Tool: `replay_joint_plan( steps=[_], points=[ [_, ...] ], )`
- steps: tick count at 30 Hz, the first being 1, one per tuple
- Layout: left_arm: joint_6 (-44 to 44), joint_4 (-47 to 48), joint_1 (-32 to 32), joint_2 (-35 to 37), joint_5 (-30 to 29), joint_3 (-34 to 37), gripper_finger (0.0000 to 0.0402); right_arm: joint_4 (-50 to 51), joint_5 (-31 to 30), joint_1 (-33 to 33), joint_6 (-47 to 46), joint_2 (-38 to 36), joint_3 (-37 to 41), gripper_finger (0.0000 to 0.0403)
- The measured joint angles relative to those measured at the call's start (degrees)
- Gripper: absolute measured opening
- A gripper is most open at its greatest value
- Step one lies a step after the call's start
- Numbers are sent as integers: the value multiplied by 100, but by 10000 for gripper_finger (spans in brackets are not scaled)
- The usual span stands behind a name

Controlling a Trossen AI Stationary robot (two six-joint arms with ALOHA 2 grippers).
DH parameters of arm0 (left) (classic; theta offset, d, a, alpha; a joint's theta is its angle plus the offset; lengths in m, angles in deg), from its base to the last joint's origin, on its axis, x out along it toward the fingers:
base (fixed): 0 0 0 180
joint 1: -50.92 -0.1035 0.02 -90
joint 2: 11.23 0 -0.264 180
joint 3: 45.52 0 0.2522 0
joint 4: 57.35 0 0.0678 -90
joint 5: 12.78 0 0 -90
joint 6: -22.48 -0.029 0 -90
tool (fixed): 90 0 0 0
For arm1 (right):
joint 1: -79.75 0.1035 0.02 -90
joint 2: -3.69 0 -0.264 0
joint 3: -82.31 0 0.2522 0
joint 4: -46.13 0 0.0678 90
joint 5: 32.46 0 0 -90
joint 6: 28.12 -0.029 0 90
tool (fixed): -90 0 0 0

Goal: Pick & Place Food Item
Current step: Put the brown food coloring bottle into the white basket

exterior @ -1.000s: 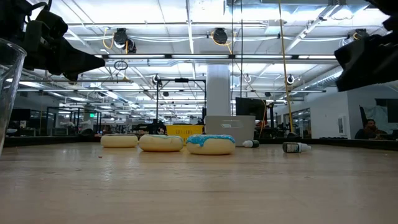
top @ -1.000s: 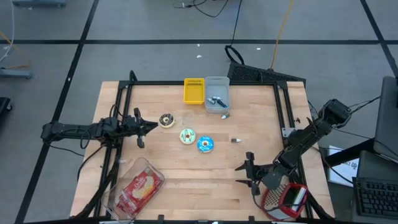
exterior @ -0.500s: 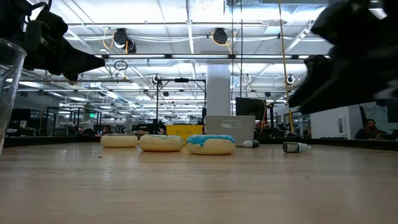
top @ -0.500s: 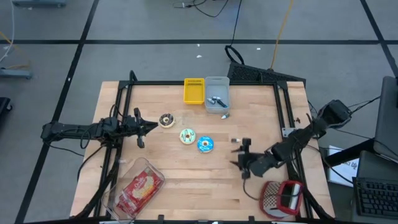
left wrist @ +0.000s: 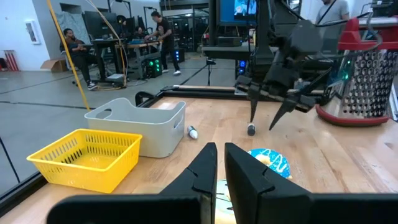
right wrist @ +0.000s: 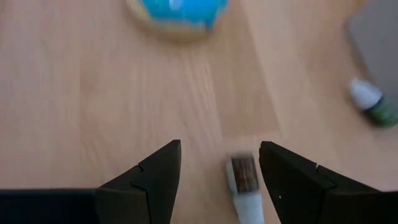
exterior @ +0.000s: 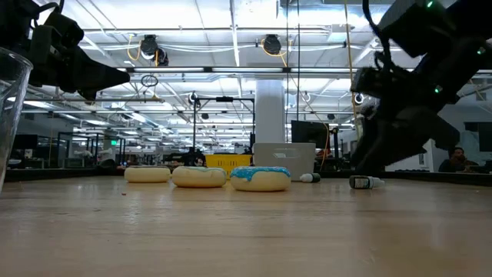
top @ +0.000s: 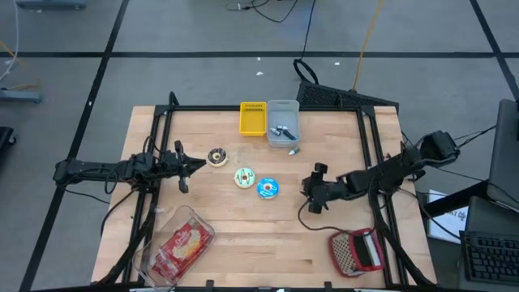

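Note:
Three donuts lie flat on the wooden table [top: 243, 243]: a chocolate one [top: 216, 156], a green-iced one [top: 244, 177] and a blue-iced one [top: 268, 188] [exterior: 261, 178] [right wrist: 177, 15]. My right gripper [top: 309, 193] [right wrist: 219, 146] hovers open just right of the blue donut, slanting down. A small white-capped bottle [right wrist: 245, 183] lies on the table below the gap between its fingers, untouched. My left gripper [top: 185, 166] [left wrist: 220, 149] waits shut and level at the table's left, holding nothing.
A yellow basket [top: 253, 118] and a grey bin [top: 283, 122] stand at the far edge, with a second small bottle [top: 293, 150] beside the bin. A red-framed grater [top: 357, 251] lies at the near right. A clear tub with a snack bag [top: 180, 243] sits near left.
My right gripper has swung from the near right corner beside the grater toward the table's far edge and its middle, ending over the small bottle next to the blue donut. It has tipped further downward. Its fingers have stayed open.

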Motion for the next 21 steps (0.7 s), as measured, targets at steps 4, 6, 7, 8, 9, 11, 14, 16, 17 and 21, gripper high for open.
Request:
replay_joint_plan(
  steps=[4, 6, 7, 8, 9, 11, 14, 16, 17, 21],
  points=[
    [-1, 2, -1, -1, -2, 0, 31, 508, 304, -300, 12, 0, 2, 205],
    [0, 0, 0, 0, -2, 0, 31, 721, 302, -408, 40, 0, 2, 205],
    [-1, 2, 0, 0, -2, 0, 31, 783, 309, -459, 111, 0, 2, 205],
    [-1, 2, 0, 0, -2, 0, 31, 819, 306, -506, 198, 0, 2, 205],
    [0, 0, -2, -2, -2, 0, 31, 845, 307, -558, 289, 0, 2, 205],
    [-1, 2, -1, -2, -2, 1, 31, 835, 323, -652, 438, 0, 2, 205],
    [0, 2, 0, 0, -2, 2, 31, 829, 525, -793, 591, -4, 2, 205],
    [0, 0, 0, -2, 0, 0, 31, 820, 889, -913, 657, -12, 0, 205],
    [0, 1, 0, 0, 0, 0, 31, 821, 1047, -963, 662, -15, 0, 205],
    [0, 2, 0, 0, -2, 1, 31, 811, 1289, -1116, 761, -15, -2, 205]
  ],
)
